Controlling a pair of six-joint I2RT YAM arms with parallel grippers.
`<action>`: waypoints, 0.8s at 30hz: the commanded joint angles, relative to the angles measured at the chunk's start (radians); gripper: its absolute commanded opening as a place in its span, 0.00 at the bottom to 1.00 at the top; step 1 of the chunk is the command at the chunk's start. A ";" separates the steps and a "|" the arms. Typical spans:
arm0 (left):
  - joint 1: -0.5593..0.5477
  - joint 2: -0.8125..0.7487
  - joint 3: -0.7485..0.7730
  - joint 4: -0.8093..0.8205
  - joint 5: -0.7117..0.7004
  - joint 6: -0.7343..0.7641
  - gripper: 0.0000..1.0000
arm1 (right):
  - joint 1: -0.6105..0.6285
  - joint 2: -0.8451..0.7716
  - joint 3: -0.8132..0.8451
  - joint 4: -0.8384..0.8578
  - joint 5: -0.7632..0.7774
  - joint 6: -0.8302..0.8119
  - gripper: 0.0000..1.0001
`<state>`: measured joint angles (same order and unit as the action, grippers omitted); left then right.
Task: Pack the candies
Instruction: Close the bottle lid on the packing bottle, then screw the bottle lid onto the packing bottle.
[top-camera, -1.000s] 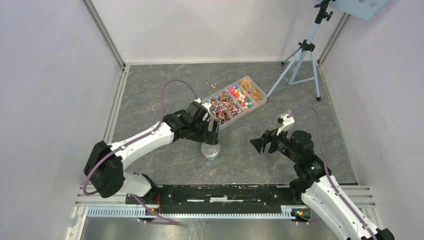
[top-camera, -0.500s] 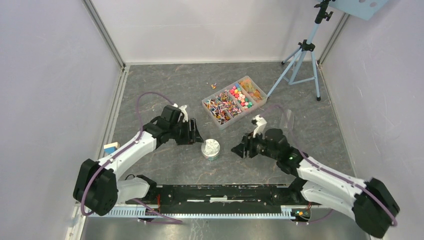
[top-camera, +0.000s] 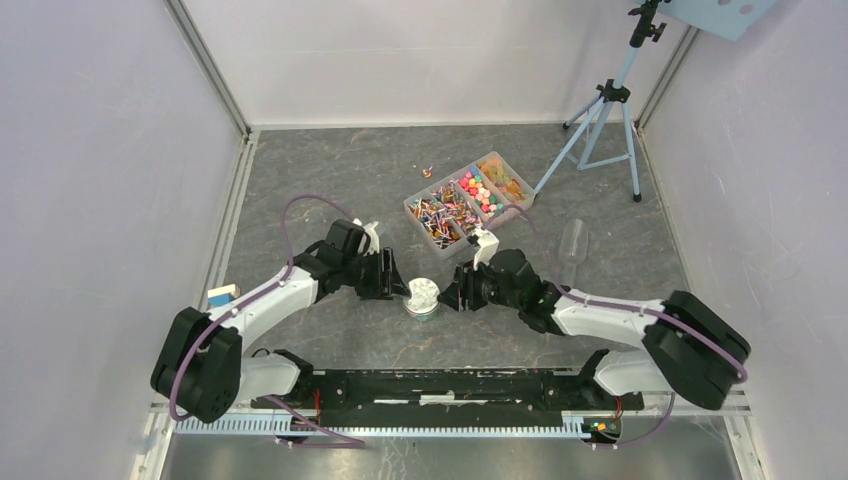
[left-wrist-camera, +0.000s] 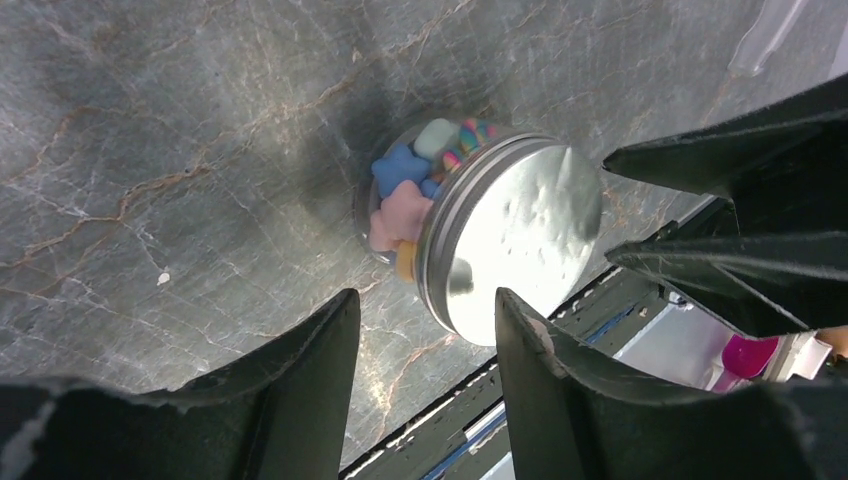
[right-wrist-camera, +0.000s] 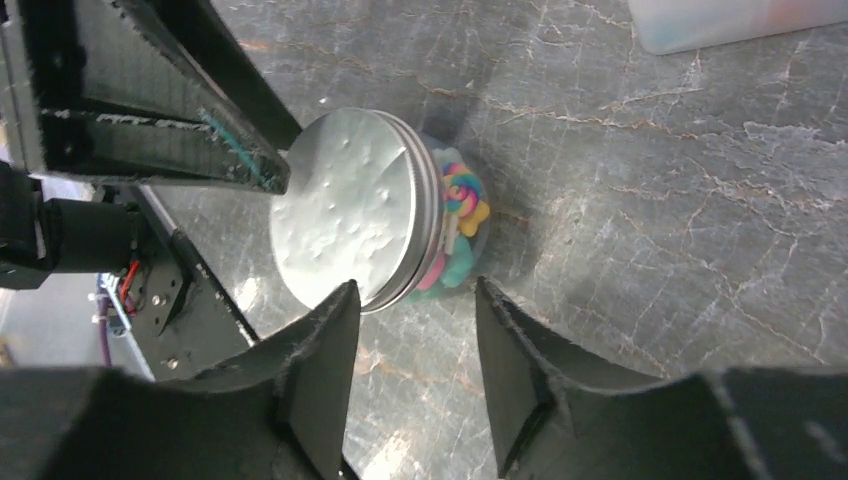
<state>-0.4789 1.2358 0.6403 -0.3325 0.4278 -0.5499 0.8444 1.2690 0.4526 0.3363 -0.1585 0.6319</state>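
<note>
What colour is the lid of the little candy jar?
Shiny silver-grey; the lid shows best in the right wrist view.

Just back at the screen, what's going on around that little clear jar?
Both arms flank the small clear jar of multicoloured candies, which stands upright on the grey table with its round grey metal lid on. The left gripper and right gripper sit on either side of it, jaws open, neither gripping it.

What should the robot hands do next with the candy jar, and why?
Probably ease the left gripper forward so its open fingers straddle the jar. The lid already sits over the candies, but the left gripper and the right gripper are both just short of the jar, open and gripping nothing.
</note>
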 joint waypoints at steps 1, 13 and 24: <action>0.000 0.023 -0.040 0.067 0.033 -0.062 0.56 | 0.004 0.092 0.046 0.116 -0.012 0.025 0.49; -0.003 0.114 -0.184 0.180 -0.071 -0.129 0.29 | 0.028 0.104 -0.195 0.263 0.062 0.103 0.25; 0.009 0.062 -0.041 0.226 0.064 -0.168 0.55 | 0.035 -0.107 0.050 -0.089 0.119 -0.346 0.75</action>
<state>-0.4755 1.3113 0.5106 -0.0036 0.5480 -0.7353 0.8711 1.2346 0.3489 0.4644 -0.0834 0.5812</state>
